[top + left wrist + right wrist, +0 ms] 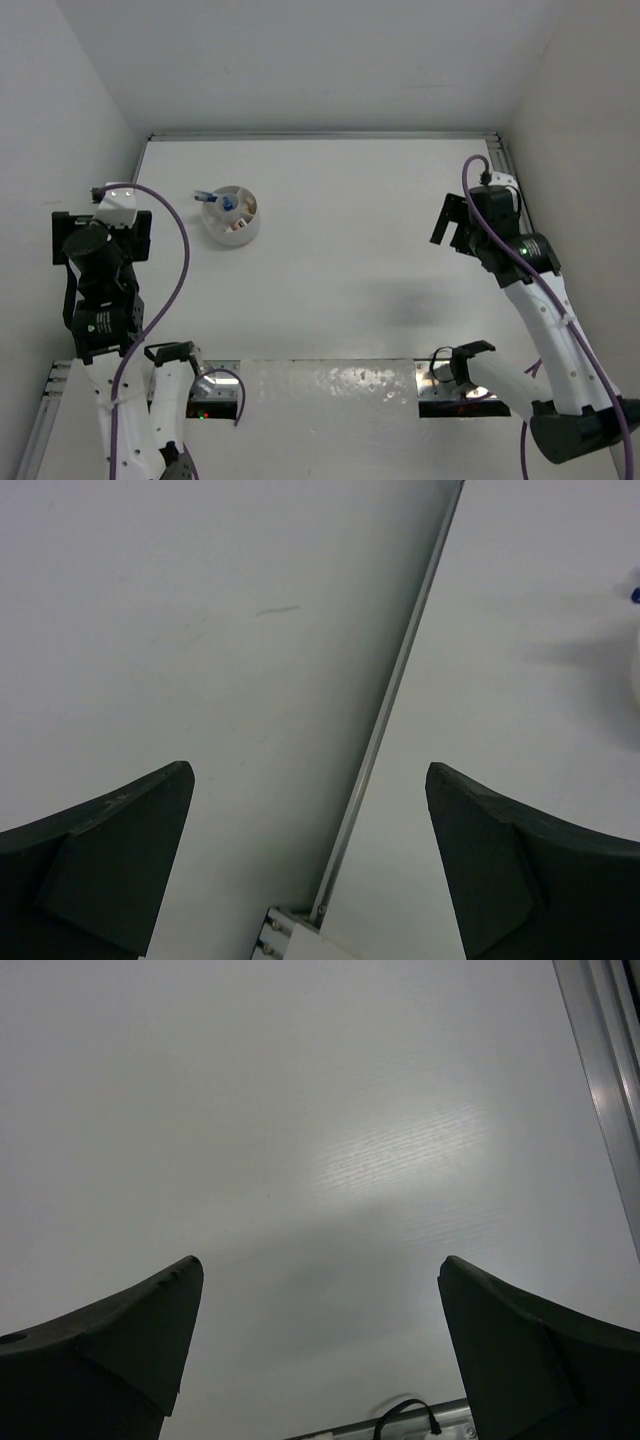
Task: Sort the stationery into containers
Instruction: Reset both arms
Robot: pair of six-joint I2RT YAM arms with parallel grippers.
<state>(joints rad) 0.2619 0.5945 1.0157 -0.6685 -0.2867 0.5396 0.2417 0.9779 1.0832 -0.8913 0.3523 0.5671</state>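
Observation:
The white tub [216,226] stands at the back left of the table. It holds stationery: a blue pen [204,195] pokes over its left rim, beside a blue-capped piece [228,203], a tan eraser [250,208] and a pink one [238,227]. My left gripper [100,238] hangs open and empty by the left wall, left of the tub. In the left wrist view the gripper [308,770] is spread wide, and the tub's edge [636,675] shows at the right border. My right gripper [452,230] is raised at the right, open and empty [320,1260], over bare table.
White walls close in the table on the left, back and right. An aluminium rail [400,680] runs along the left edge and another rail [600,1090] along the right. A shiny metal plate [330,385] and a black cable [405,1415] lie at the near edge.

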